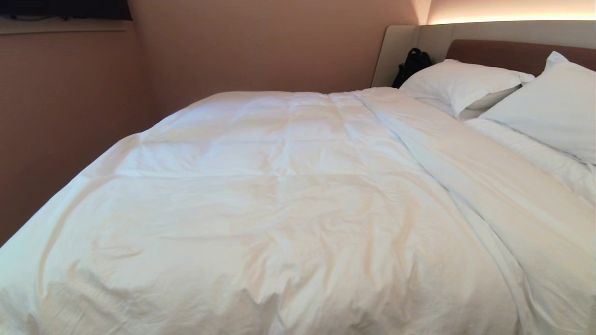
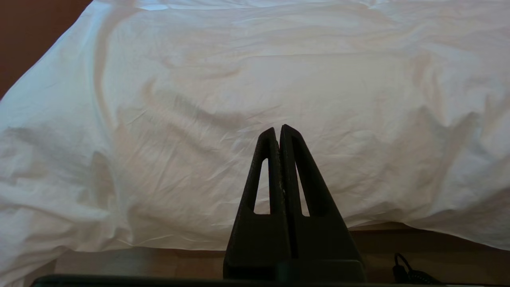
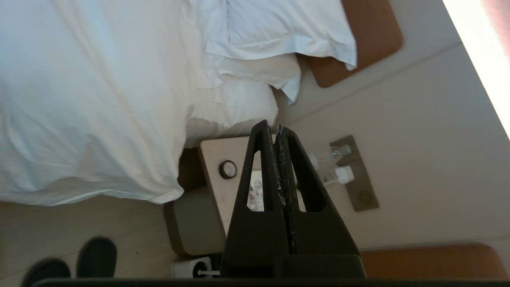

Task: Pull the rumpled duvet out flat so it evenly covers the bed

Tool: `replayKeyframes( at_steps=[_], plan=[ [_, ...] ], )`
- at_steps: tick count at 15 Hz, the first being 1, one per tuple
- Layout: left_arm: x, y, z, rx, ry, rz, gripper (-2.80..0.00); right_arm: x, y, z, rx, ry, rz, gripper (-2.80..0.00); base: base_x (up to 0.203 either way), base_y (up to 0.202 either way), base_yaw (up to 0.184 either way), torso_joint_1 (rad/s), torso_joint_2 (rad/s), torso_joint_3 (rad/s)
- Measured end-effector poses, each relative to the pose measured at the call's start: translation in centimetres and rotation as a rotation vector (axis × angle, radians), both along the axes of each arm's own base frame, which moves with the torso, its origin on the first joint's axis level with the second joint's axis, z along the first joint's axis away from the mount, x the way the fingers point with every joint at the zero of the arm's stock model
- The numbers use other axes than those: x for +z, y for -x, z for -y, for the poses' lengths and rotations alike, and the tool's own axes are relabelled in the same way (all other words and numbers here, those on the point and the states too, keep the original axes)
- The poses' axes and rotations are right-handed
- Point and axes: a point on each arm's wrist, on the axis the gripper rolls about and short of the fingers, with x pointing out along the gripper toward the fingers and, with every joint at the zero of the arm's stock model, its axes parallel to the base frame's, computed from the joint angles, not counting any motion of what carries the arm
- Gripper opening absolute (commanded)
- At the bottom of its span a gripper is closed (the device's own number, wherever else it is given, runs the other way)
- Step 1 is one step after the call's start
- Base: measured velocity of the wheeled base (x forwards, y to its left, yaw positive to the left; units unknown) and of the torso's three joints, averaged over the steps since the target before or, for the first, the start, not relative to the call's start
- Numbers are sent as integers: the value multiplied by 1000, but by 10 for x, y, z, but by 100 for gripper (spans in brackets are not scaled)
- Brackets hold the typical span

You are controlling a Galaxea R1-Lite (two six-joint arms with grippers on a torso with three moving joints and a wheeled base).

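Note:
The white duvet [image 1: 279,195] lies spread over most of the bed, wrinkled near the front, with a long fold running toward the pillows [image 1: 461,83]. Its edge [image 2: 199,167] hangs over the near side above the brown base [image 2: 418,239]. The headboard [image 1: 503,51] is at the back right. My left gripper [image 2: 279,129] is shut and empty, held off the duvet's hanging edge. My right gripper [image 3: 273,127] is shut and empty, pointing at the bedside table [image 3: 217,159] beside the duvet's corner [image 3: 119,159]. Neither arm shows in the head view.
A wall [image 1: 70,116] runs close along the bed's left side. A black bag [image 1: 412,63] sits by the headboard. Beside the bed are a nightstand with bottles [image 3: 330,159], a wall switch panel [image 3: 356,175], dark slippers [image 3: 95,255] and a floor socket [image 3: 191,269].

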Motion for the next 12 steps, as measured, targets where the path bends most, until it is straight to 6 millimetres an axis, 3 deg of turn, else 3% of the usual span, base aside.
replayKeyframes(
  at_steps=[5,9,12],
  plan=[
    [0,0,0,-1,0,0,-280,-8,-18,14,265,-97,-77,-280,0,0,0,0,0,0],
    [0,0,0,0,0,0,-280,-18,-44,8,517,-220,-190,-280,0,0,0,0,0,0],
    [0,0,0,0,0,0,-280,-31,-49,-1,530,-360,-248,-280,0,0,0,0,0,0]
  ],
)
